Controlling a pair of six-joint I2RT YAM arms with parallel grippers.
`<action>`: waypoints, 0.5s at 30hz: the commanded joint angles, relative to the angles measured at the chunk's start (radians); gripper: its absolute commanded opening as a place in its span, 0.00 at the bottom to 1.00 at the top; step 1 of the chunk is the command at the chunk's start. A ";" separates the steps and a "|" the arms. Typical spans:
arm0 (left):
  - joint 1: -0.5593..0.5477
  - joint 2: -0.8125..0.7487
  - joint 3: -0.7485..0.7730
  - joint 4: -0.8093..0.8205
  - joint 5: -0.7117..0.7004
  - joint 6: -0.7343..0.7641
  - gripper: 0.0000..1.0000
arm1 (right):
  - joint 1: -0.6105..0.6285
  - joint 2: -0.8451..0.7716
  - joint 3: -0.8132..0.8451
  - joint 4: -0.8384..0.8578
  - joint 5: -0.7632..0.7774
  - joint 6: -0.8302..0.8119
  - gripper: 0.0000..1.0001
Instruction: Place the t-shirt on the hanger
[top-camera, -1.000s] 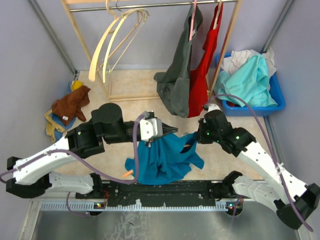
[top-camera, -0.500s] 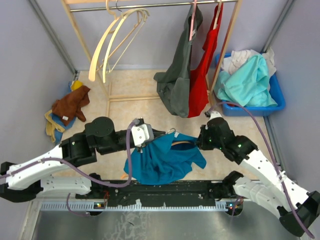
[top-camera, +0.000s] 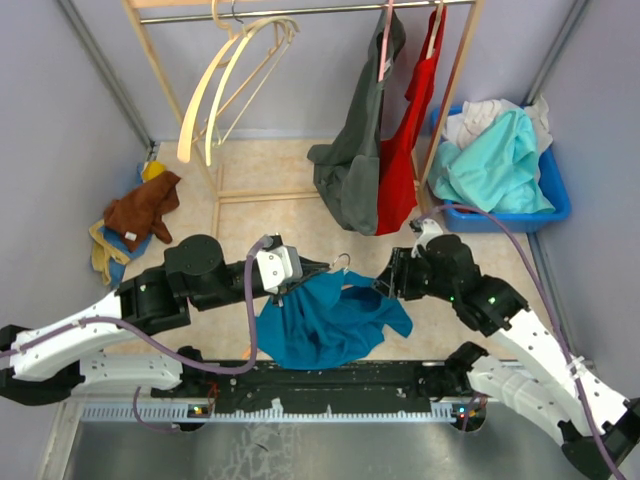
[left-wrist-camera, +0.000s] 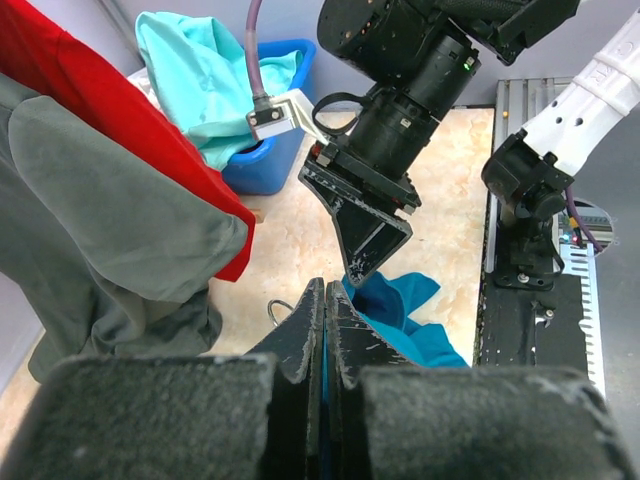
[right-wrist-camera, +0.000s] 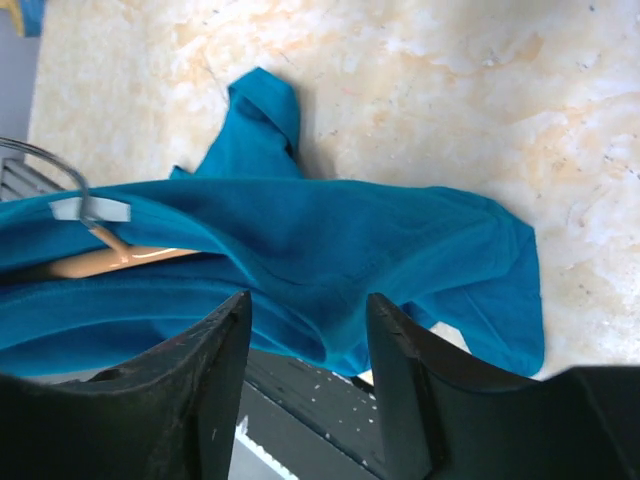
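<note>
— Left gripper (top-camera: 300, 272)? Pinched tight on the t-shirt (top-camera: 330, 325), mid near edge.
— And the right gripper (top-camera: 385, 283)?
— Jaws wide, empty, just beside the cloth. The hanger (right-wrist-camera: 110, 262) lies crosswise between them, inside the neck; the right one looks nearer its end.

One t-shirt (top-camera: 325, 325), one orange hanger (right-wrist-camera: 110, 262), one grey garment (top-camera: 355, 170), one red garment (top-camera: 400, 170), one blue bin (top-camera: 505, 220).
</note>
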 joint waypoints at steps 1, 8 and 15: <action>-0.008 -0.017 0.013 0.052 -0.001 -0.012 0.00 | 0.001 -0.019 0.098 0.078 -0.067 -0.005 0.51; -0.008 -0.001 0.031 0.049 0.001 -0.002 0.00 | 0.003 -0.015 0.144 0.191 -0.112 0.031 0.53; -0.009 0.014 0.050 0.044 0.002 0.002 0.00 | 0.057 0.069 0.173 0.231 -0.057 -0.002 0.54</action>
